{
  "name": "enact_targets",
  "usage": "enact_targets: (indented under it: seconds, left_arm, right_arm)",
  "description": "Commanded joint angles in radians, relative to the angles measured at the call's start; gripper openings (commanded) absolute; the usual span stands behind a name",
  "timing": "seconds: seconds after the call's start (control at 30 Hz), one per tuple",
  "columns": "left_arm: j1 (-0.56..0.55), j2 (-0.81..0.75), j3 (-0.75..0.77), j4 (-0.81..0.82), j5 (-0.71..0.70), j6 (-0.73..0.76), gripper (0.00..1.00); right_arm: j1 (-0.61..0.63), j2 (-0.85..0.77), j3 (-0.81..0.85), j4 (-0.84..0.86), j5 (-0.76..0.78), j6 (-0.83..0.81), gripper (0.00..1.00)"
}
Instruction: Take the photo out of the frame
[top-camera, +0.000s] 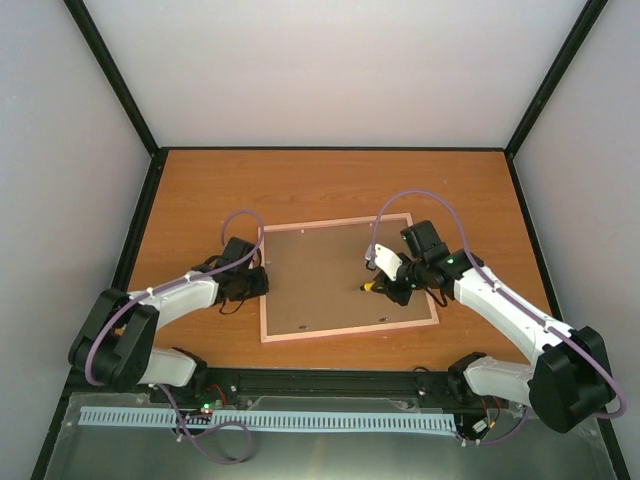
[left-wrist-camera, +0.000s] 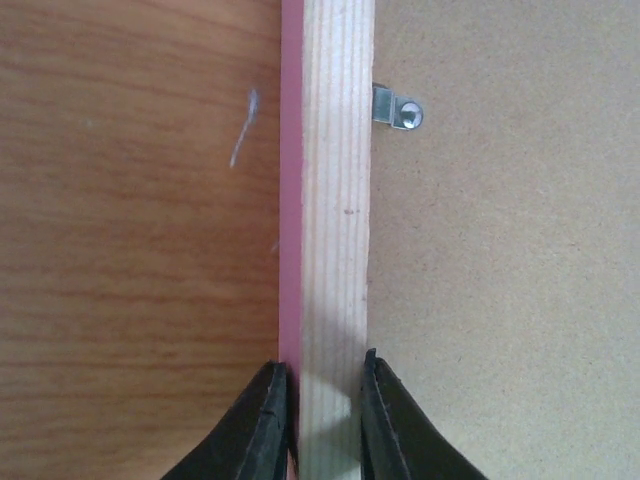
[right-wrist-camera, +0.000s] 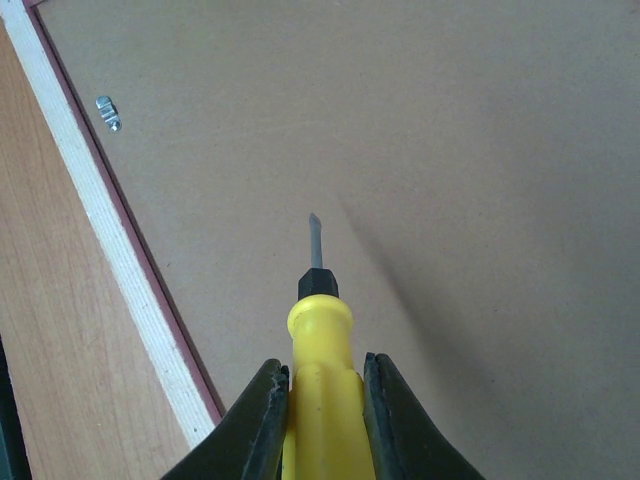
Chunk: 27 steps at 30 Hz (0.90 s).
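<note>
Brown-backed frame, metal clip over its board; left tool clamps its rail, right tool grips screwdriver.

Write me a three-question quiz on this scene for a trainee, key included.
1. True or false: the frame lies face down, with its brown backing board facing up.
2. The right claw holds: A a hammer; B a yellow-handled screwdriver; C a brush.
3. Fill in: the ____ claw clamps the frame's wooden rail.
Key: 1 true; 2 B; 3 left. The left claw has one finger on each side of the rail.
</note>
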Motion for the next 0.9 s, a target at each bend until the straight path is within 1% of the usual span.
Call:
enact_targets:
  seconds: [0.0,0.1,0.23,0.3,0.37,0.4,0.47,0.6,0.73,0.87]
  left_arm:
    - [-0.030,-0.026,-0.077,-0.014,0.085,0.020,0.01]
    - [-0.045,-0.016,-0.082,-0.007,0.076,0.009,0.01]
    - [-0.045,-0.012,-0.069,-0.013,0.022,0.004,0.01]
    - [-0.045,-0.031,-0.058,-0.027,-0.004,-0.007,0.17]
    - [-0.045,-0.097,-0.075,-0.022,-0.023,-0.026,0.33]
    - [-0.045,-0.139,-0.092,-0.008,-0.025,-0.039,0.39]
    - [-0.045,-0.211,-0.128,0.018,-0.017,-0.050,0.44]
    - [-0.045,-0.293,-0.197,0.071,0.036,-0.081,0.45]
    - [-0.045,-0.298,-0.262,0.164,0.099,-0.089,0.43]
    - [-0.045,-0.301,-0.308,0.224,0.113,-0.092,0.39]
  right_arm:
    - [0.009,0.000,0.025,0.001,-0.031,-0.003,0.03]
    - [0.008,-0.001,0.025,0.001,-0.038,-0.005,0.03]
    - [0.009,0.006,0.044,-0.008,-0.040,-0.008,0.03]
    - [0.009,0.004,0.074,-0.020,-0.034,-0.015,0.03]
    - [0.009,0.009,0.114,-0.038,-0.036,-0.028,0.03]
    - [0.009,0.019,0.143,-0.047,-0.033,-0.030,0.03]
    - [0.010,0.055,0.215,-0.082,-0.033,-0.026,0.03]
    - [0.025,0.173,0.394,-0.149,-0.029,0.004,0.03]
    - [0.064,0.278,0.522,-0.156,0.035,0.036,0.03]
    - [0.108,0.395,0.646,-0.174,0.087,0.072,0.03]
